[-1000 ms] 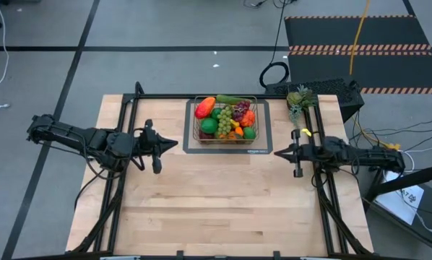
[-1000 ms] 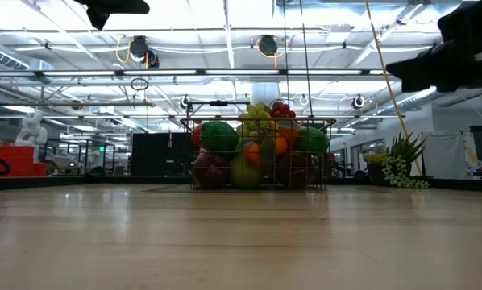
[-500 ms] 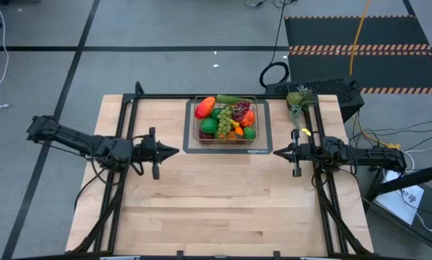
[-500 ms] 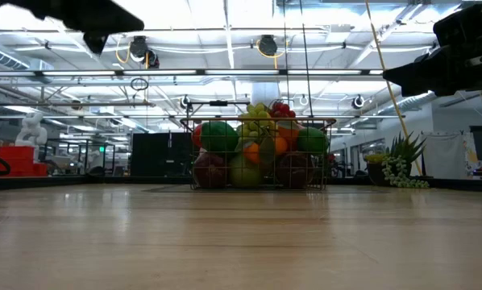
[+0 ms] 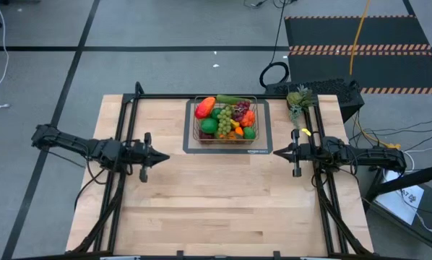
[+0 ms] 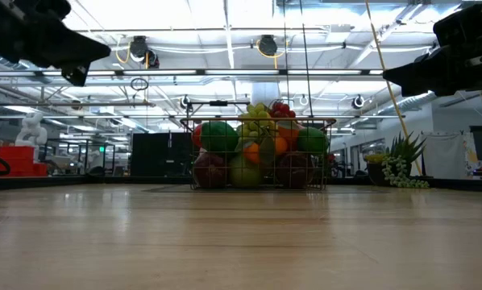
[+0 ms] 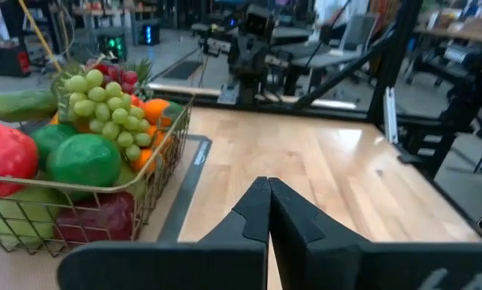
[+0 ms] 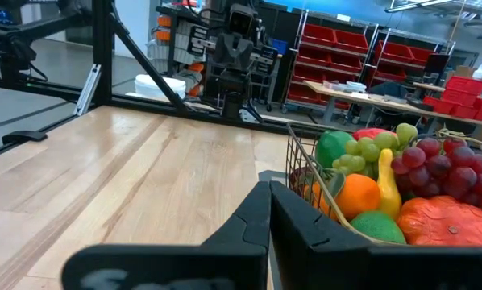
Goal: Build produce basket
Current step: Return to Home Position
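Pulling back toward its own side of the desk [image 5: 223, 209], the left tool [image 5: 165, 156] now lies farther from the basket [image 5: 225, 141] than a second ago, when its tip reached close to the dark mat [image 5: 227, 149] under the basket. In the low view, more of its arm now shows, lower in the upper corner. The right tool [image 5: 276, 152] has not shifted.

From above, the basket stands between the two tool tips, set off toward the desk's far edge and well apart from both, heaped with the produce [image 5: 223, 117]. A spiky green piece [image 5: 298, 97] lies beyond the right tool, near the desk's far corner.

The wrist views add what the top view leaves unclear: each tool's two dark fingers are pressed together with nothing between them. Each also sees the other arm across the bare wood, with the basket off to one side ahead.

The low view alone shows that both arms hang above the desk without touching it, and that green grapes [image 6: 257, 113] crown the heap above the basket's rim.
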### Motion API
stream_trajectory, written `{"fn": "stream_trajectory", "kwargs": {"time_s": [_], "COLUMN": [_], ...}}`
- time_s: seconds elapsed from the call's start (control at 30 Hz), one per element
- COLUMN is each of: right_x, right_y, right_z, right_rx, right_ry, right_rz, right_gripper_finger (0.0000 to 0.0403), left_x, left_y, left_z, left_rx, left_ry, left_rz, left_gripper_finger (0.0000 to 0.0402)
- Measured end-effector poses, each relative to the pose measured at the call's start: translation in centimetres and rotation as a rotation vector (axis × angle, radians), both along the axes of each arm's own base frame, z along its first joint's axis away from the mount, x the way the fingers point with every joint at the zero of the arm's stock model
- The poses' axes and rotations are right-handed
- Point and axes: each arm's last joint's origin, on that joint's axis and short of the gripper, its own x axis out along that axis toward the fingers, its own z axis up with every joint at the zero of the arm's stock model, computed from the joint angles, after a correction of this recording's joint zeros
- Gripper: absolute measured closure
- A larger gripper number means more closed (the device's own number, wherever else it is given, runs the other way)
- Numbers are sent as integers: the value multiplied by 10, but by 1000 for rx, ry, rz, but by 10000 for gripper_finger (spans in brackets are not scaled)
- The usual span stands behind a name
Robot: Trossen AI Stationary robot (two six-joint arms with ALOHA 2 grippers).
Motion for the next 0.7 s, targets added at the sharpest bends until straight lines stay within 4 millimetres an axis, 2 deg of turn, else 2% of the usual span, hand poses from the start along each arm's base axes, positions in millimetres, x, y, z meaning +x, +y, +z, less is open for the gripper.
{"fn": "stream_trajectory", "kwargs": {"time_s": [0.23,0.7], "right_x": [0,0], "right_y": [0,0], "right_z": [0,0], "right_rx": [0,0], "right_ry": [0,1], "right_rz": [0,0], "right_gripper_finger": [403,403], "left_x": [-15,-30], "left_y": [5,14], "left_z": [-13,-22], "left_rx": [-20,74], "left_ry": [-76,-18], "left_rz": [-22,5], "left_gripper_finger": [399,399]}}
